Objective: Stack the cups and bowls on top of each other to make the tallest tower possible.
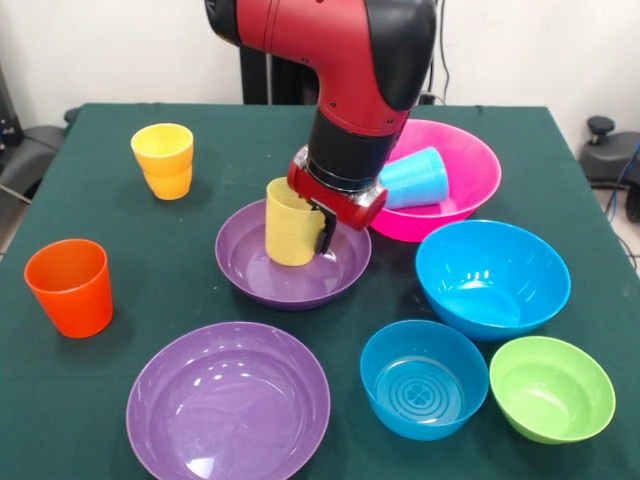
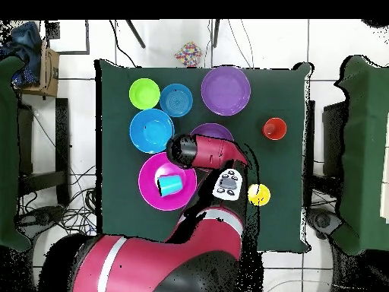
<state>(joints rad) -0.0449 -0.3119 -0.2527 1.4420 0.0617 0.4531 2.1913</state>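
- Over the middle of the green table [image 1: 120, 250], my pincer [image 1: 312, 222] is mostly hidden: from the front only one dark finger [image 1: 325, 232] shows, lying against the right side of the pale yellow ribbed cup [image 1: 288, 225]; the other is out of sight behind the cup. It looks closed on the cup's wall, one finger inside and one outside, though I cannot see the inner one.
- That cup stands upright inside the far purple bowl [image 1: 292, 268], its base at or just above the bowl's floor; I cannot tell whether it touches.
- In the overhead view my own arm [image 2: 207, 150] covers the cup and most of that purple bowl [image 2: 213, 129], leaving only a rim arc showing.
- Behind my wrist, the big pink bowl [image 1: 470, 170] is partly blocked; the light blue cup [image 1: 415, 178] lies on its side within it.
- The amber-yellow cup stands alone, upright, at the far left; from overhead it reads as one yellow disc [image 2: 259, 195].
- The orange cup [image 1: 70, 287] stands alone near the left edge.
- The near purple bowl [image 1: 228, 400] is cut off by the bottom edge of the front view.
- To the right sit the big blue bowl [image 1: 492, 278], the small blue bowl [image 1: 424, 378] and the small green bowl [image 1: 552, 388], close together, all upright.
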